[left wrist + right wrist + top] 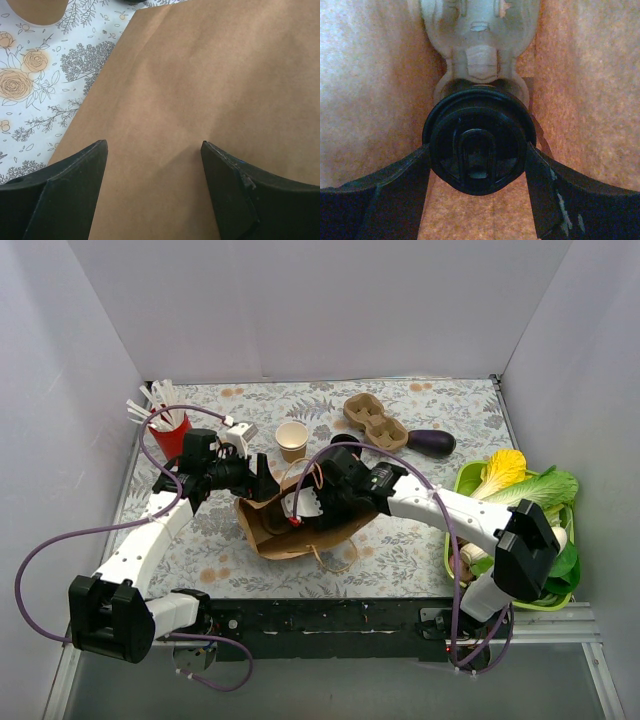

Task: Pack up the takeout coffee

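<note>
The coffee lies inside the paper bag, its black lid facing my right wrist camera, with a white moulded thing behind it. My right jaws are closed on the lid's rim. My left jaws hang wide over the bag's outside. A lidless cup stands on the tabletop beyond.

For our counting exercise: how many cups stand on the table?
2: red cup at back left; cream paper cup just right of it. More may hide inside the brown bag.

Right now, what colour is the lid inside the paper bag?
Black; the lid shows best in the right wrist view.
</note>
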`<state>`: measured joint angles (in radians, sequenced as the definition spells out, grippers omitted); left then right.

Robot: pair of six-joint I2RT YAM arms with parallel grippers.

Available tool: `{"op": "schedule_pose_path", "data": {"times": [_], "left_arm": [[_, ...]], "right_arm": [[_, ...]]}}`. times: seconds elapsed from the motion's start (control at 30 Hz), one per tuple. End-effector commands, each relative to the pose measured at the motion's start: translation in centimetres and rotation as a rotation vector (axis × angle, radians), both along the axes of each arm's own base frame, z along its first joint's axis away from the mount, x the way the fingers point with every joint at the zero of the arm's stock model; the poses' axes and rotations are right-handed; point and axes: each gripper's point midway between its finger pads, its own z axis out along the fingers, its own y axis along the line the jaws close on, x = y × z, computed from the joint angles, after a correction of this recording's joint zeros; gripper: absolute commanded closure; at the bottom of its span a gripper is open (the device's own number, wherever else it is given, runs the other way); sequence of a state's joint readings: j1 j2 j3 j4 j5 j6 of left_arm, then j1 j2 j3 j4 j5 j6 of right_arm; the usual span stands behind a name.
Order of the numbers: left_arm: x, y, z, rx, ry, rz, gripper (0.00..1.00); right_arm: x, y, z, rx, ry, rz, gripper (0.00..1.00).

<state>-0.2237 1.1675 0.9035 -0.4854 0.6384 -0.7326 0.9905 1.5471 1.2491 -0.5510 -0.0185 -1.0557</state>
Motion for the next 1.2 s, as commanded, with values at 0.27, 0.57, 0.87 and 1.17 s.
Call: {"op": "schedule_pose_path", "data": {"times": [0.27,0.57,0.87,1.17], "left_arm": [[0.3,0.8,-0.5,0.018,-0.007,-0.003,0.24],[0.8,1.4,-0.7,0.034,0.000,0.019,0.24],[1.7,1.8,0.6,0.031,-0.029,0.039,0.24],[2.0,2.5,2.5,0.035,-0.086,0.055,0.23]], "right_arm": [[0.7,-1.3,-4.4,-0.111,0.135,0.041,0.99],[0.8,-1.9,-6.6,-0.184,0.212,0.059,0.99],[0.1,-3.8,-6.7,-0.298,0.277,0.132,0.99],[1.0,-2.3,-3.8,-0.300,0.284,0.175,0.88]]}}
